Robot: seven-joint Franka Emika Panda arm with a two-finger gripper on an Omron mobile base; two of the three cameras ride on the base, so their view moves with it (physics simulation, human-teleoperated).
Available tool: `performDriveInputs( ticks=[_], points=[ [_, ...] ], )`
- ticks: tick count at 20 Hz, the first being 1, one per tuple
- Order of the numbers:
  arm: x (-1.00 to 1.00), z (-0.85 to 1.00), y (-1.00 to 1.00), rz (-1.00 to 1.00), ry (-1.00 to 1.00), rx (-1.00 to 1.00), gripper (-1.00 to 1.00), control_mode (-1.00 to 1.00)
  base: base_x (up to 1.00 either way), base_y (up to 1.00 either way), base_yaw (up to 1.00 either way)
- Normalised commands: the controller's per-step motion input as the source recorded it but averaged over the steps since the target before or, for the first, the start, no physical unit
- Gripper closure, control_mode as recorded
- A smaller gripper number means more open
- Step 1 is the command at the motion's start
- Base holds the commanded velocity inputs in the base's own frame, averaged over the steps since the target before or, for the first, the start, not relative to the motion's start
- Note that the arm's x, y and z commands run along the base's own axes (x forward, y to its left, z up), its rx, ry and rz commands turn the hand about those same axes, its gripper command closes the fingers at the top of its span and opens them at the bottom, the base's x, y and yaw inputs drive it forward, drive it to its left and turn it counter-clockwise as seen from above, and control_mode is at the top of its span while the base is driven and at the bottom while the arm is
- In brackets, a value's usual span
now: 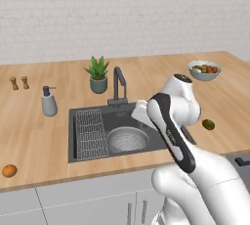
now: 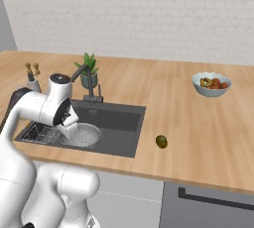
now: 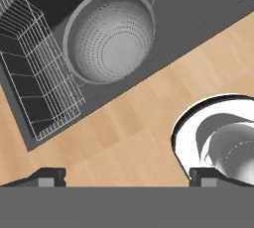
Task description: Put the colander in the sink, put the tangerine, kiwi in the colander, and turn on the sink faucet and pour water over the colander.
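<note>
The silver perforated colander (image 1: 128,139) (image 2: 83,135) (image 3: 111,41) sits inside the dark sink (image 1: 72,136) (image 2: 124,123) (image 3: 188,4), to the right of a wire rack (image 1: 91,133) (image 3: 37,73). My gripper (image 3: 126,178) (image 2: 68,128) hangs open and empty above the sink's front edge, over the colander without touching it. The tangerine (image 1: 9,170) lies on the counter far left, near the front edge. Right of the sink, the kiwi (image 1: 208,124) (image 2: 161,141) rests on the counter. The dark faucet (image 1: 118,83) (image 2: 91,89) stands behind the sink.
A pale bowl of mixed fruit (image 1: 204,70) (image 2: 212,84) stands at the back right. Left of the sink is a grey soap dispenser (image 1: 48,101). A potted plant (image 1: 98,75) (image 2: 89,72) stands by the faucet, and two small shakers (image 1: 19,82) sit far left.
</note>
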Motion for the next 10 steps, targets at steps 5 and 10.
performDriveInputs(
  ticks=[5,10],
  points=[
    [-0.64,0.3,1.0,0.2,0.0,-0.14,-1.0,-1.0,0.0,0.0,0.0],
    [-0.18,0.1,1.0,0.22,0.0,-0.14,-1.0,-1.0,0.0,0.0,0.0]
  ],
)
